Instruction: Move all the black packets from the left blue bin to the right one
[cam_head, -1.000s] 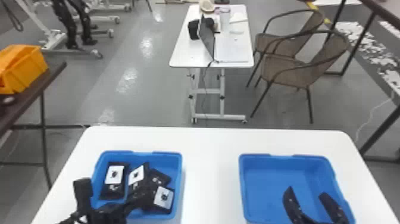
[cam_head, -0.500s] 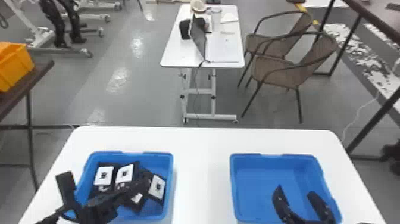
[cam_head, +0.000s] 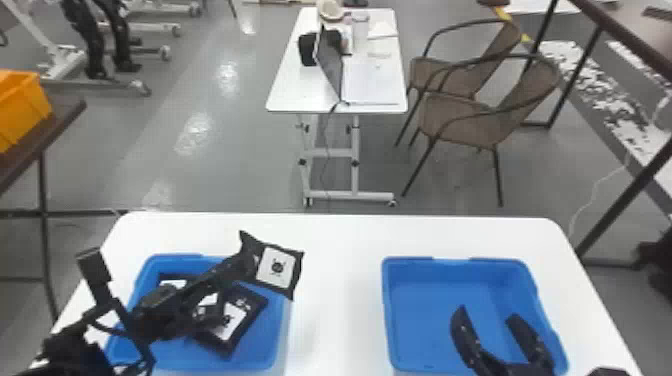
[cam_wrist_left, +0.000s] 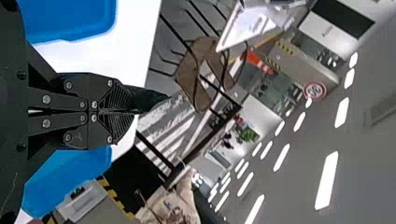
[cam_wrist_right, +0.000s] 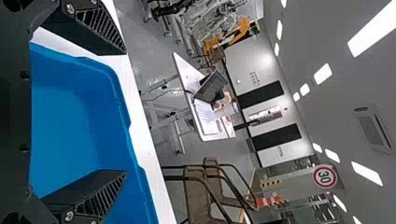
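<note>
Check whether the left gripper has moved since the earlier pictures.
Yes: judged against the left blue bin, the left gripper has moved toward the bin's far right corner, holding a black packet.

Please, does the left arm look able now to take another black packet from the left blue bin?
Probably not yet: the left gripper is already shut on a packet. No lid covers the left blue bin, so it could likely get at the other packets once emptied.

The left hand (cam_head: 249, 266) partly hides the black packets (cam_head: 234, 320) in the left blue bin (cam_head: 267, 342).
</note>
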